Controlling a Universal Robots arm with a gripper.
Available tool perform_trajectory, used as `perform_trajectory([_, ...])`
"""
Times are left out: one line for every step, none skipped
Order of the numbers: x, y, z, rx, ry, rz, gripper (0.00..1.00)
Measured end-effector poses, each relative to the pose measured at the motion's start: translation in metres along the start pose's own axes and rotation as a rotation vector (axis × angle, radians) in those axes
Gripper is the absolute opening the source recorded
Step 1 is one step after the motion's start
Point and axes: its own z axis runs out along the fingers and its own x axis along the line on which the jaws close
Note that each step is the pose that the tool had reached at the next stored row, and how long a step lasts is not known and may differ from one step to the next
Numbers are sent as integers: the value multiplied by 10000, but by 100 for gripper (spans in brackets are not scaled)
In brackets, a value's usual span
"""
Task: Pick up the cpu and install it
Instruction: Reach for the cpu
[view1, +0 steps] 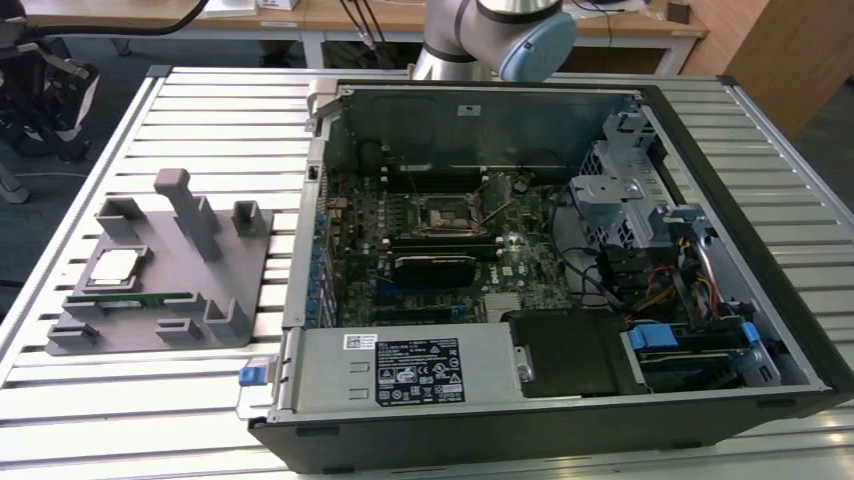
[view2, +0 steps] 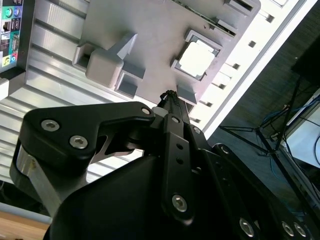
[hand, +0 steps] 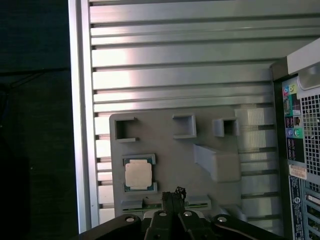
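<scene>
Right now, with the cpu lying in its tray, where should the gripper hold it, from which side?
Take the cpu by two opposite edges, from above. It lies flat, metal top up, in a shallow seat on the grey tray; only its rim seems reachable.

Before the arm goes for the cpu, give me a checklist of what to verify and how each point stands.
1. cpu seated flat in grey tray, metal top up: ok.
2. hand empty: ok.
3. hand open for a grasp: not ok, it is shut.
4. hand centred over cpu: not ok, offset in both wrist views.
5. computer case open, socket exposed: ok.
6. socket ready to take the cpu: cannot tell.
</scene>
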Motion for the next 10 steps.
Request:
perform_trajectory([8,-1,1,0,1,0,11])
perform_trajectory([18,-1,2,0,1,0,11])
perform_trajectory([27,-2,3,0,1,0,11])
perform_trajectory([36,-3,5,0,2,0,11])
perform_trajectory([45,-3,7,0,1,0,11])
perform_trajectory([53,-4,8,0,2,0,11])
perform_trajectory([62,-5,9,0,3,0,11])
perform_trajectory([70,-6,10,1,3,1,11])
perform_trajectory([78,-6,12,0,4,0,11])
perform_trajectory([86,-7,13,0,4,0,11])
